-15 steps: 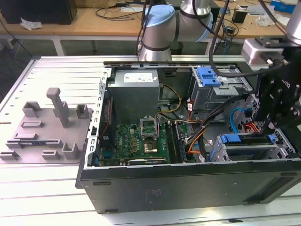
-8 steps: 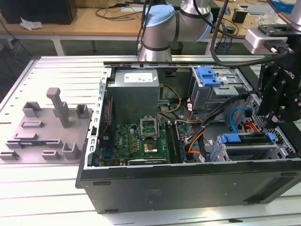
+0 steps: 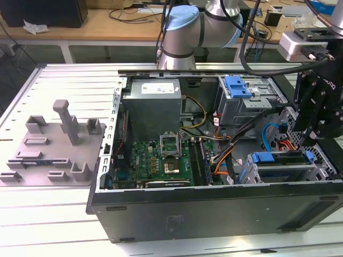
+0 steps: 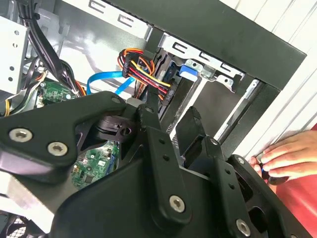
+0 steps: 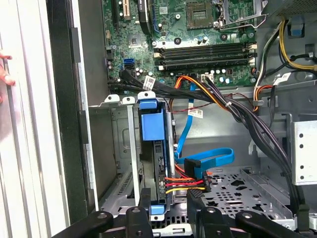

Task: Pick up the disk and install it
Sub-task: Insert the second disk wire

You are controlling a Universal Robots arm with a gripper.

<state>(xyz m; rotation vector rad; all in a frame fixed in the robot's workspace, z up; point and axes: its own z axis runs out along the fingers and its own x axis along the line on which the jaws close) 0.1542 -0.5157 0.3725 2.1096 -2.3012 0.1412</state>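
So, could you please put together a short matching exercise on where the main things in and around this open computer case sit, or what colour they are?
Things:
1. disk
2. power supply box
3. motherboard
4. moulded fixture plate

Descriptions:
A. Grey, lying outside the case on the slatted table, at the exterior view's left
B. Green, flat on the case floor
C. Blue-framed, standing on edge in a metal bay
D. Plain grey, at the far wall of the case in the exterior view

Pairs: 1-C, 2-D, 3-B, 4-A
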